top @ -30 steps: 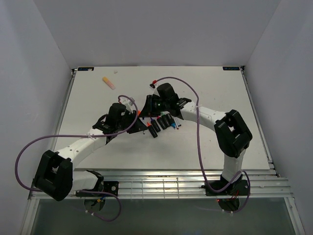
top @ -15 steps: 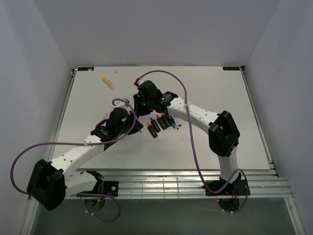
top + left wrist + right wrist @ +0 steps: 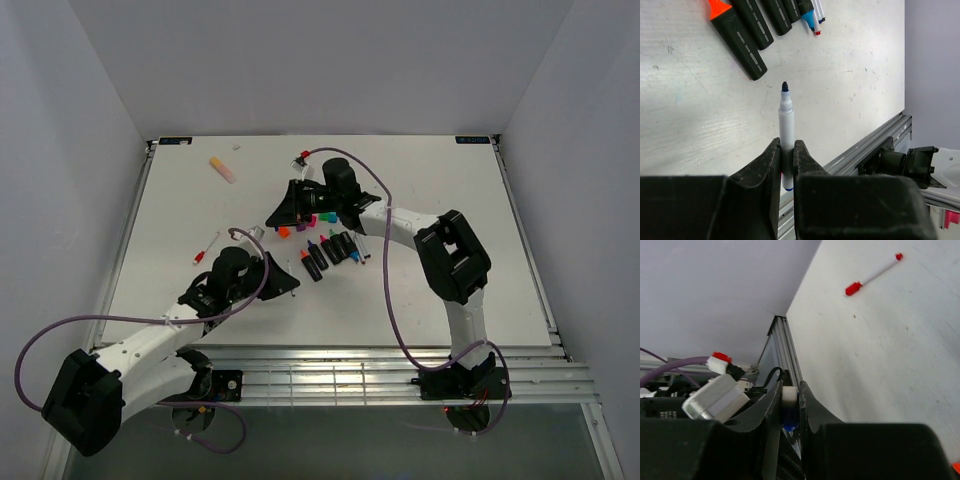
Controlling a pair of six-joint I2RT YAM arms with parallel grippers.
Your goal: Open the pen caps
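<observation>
Left wrist view has the left tool [image 3: 786,152] clenched on a bared thin pen [image 3: 785,117] above the worktop [image 3: 855,90], the right tool [image 3: 790,388] pinching its likely cap [image 3: 790,396], highlighters [image 3: 330,250] uncapped, and one red pen [image 3: 207,249] seemingly still capped.

Lab robot cell: white table [image 3: 450,200], bare grey walls [image 3: 330,60], aluminium rails [image 3: 330,375].

Five black highlighters [image 3: 313,263] lie in a row on the surface [image 3: 456,195], with what look like two thin pens [image 3: 358,256] beside them. There are five loose caps [image 3: 284,231]: orange, pink, purple, green and blue. One red-capped pen [image 3: 207,249] and one yellow-pink marker [image 3: 223,169] lie apart. The left pincer [image 3: 786,145] holds one blue-tipped pen [image 3: 786,120], and the right pincer [image 3: 790,387] holds one small white piece [image 3: 790,396].
</observation>
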